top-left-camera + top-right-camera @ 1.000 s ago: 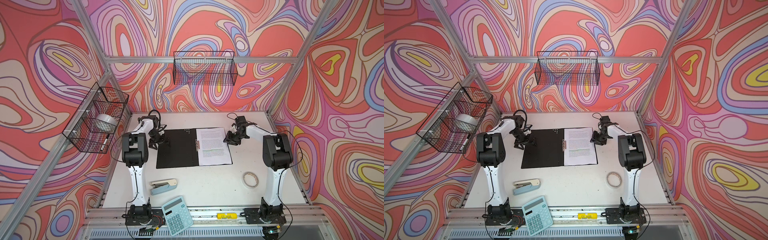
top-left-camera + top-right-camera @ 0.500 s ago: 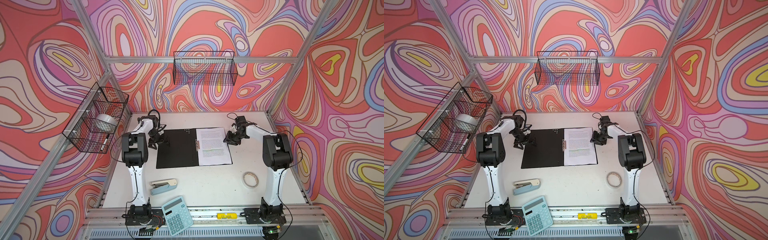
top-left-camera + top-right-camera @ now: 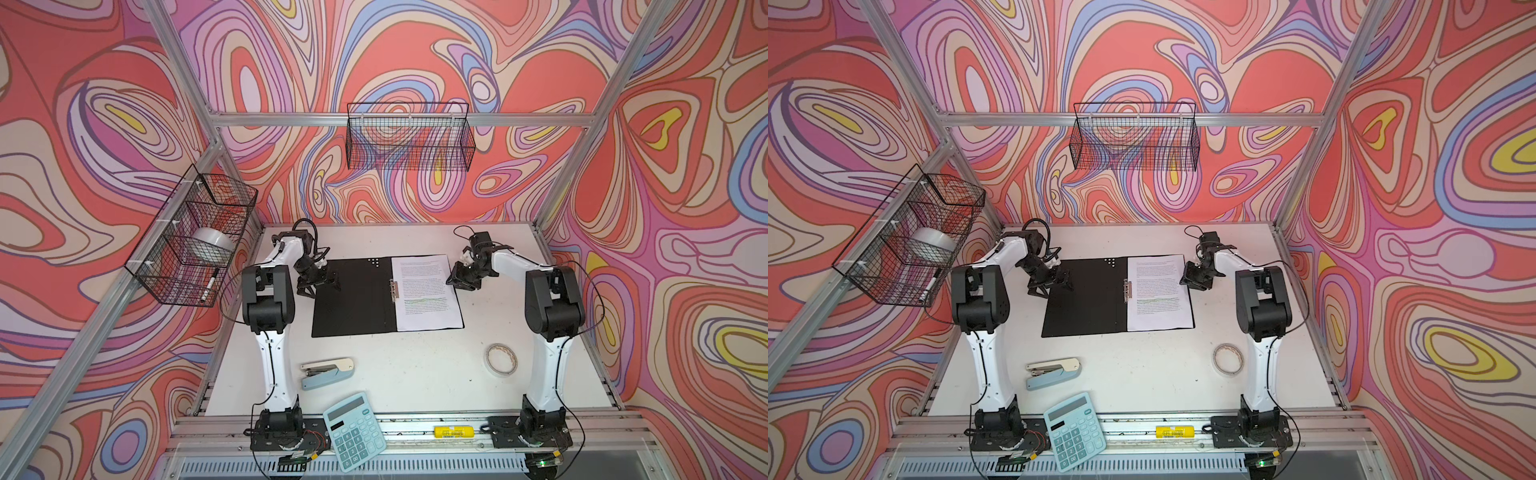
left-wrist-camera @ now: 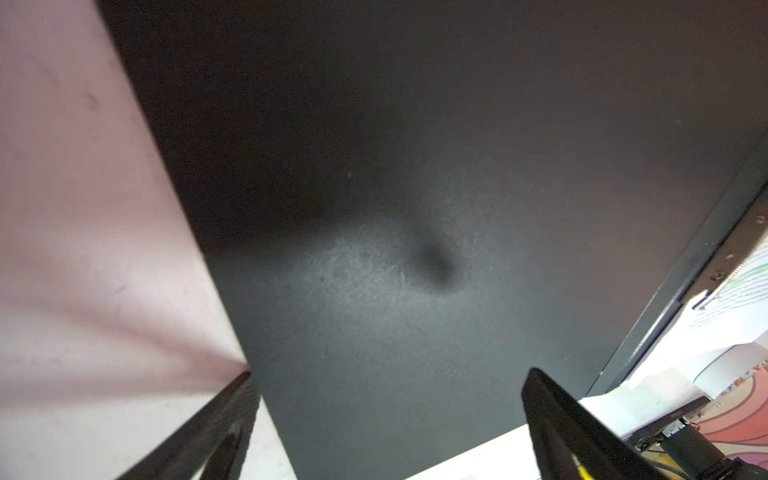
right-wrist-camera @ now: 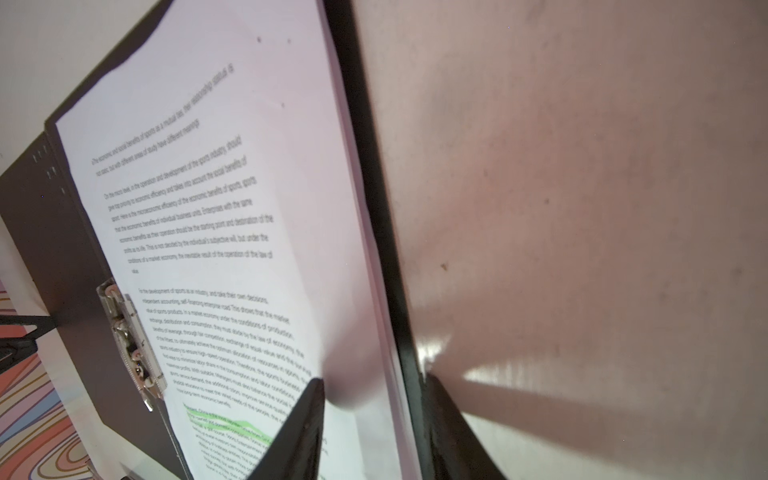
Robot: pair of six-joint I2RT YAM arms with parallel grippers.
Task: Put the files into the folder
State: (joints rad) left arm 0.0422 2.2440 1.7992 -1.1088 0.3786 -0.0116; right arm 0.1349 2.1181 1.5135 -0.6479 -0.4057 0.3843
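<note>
Folder (image 3: 353, 299) open flat on the tabletop (image 3: 415, 374), black inside up, metal clip (image 5: 131, 340) along the spine. Files (image 3: 426, 291) lie as a stack on the folder's right half, printed side up, one line marked green; the stack's inner edge sits at the clip, and whether it is under the clip is unclear. Left claw (image 4: 390, 374) is released, jaws wide apart, low over the folder's left edge: one finger above the bare tabletop, the other above the black cover, nothing between them. Right claw (image 5: 374, 378) is at the folder's right edge, jaws partly apart and straddling it: one finger on the top sheet, the other on the tabletop just beside the folder's rim, not clamped on anything. Paper bulges slightly next to the finger on it. Nearer the front, well apart from the folder: blue stapler (image 3: 326, 374) left of centre, tape roll (image 3: 501, 359) by the right arm's base, teal calculator (image 3: 355, 432) overhanging the front rail. Wire basket (image 3: 409, 137) on the back wall; another wire basket (image 3: 191, 237) on the left wall holds a pale roll and a marker.
</note>
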